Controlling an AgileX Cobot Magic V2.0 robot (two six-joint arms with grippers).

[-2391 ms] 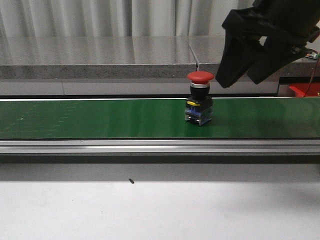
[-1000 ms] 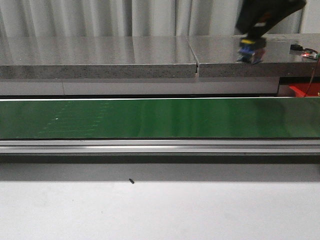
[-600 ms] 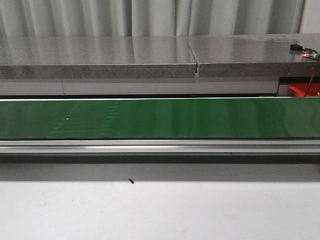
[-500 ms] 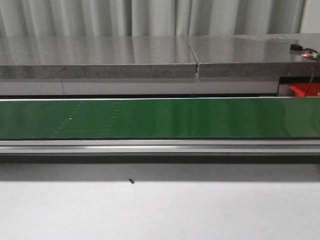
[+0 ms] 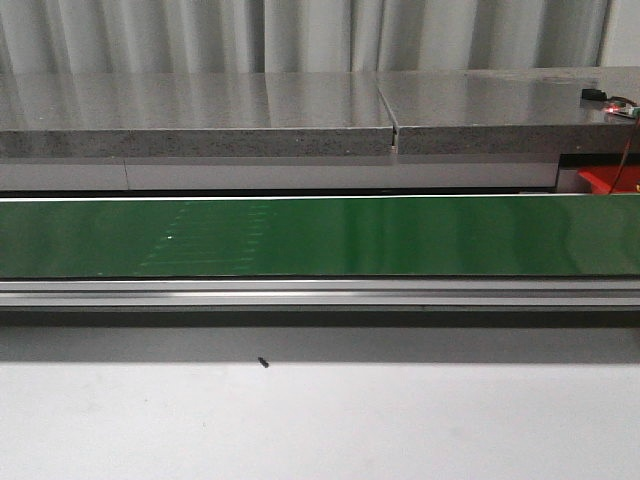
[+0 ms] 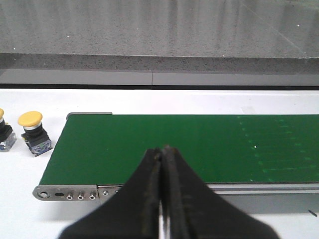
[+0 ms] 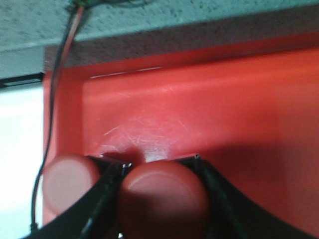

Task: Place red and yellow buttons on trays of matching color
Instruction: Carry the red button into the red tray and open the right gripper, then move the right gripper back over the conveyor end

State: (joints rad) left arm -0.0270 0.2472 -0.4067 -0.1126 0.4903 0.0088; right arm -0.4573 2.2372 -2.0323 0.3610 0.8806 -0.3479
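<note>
In the right wrist view my right gripper [image 7: 158,167] is shut on a red button [image 7: 162,196], held just over the floor of the red tray [image 7: 224,109]. A second red button [image 7: 70,181] sits in that tray beside one finger. Only a corner of the red tray [image 5: 605,178] shows in the front view, where neither gripper appears. In the left wrist view my left gripper [image 6: 163,149] is shut on nothing, over the near rail of the green belt [image 6: 149,144]. A yellow button [image 6: 32,132] stands on the white table past the belt's end, with another [image 6: 4,137] cut off at the picture edge. No yellow tray is in view.
The green conveyor belt [image 5: 320,235] runs across the table with a metal rail [image 5: 320,292] along its front. A grey stone ledge [image 5: 250,110] stands behind it. A red wire [image 7: 60,89] runs down beside the red tray's wall.
The right gripper closed on the red button on the belt, lifted it up and to the right, and left the front view. A white speck on the belt has drifted right.
</note>
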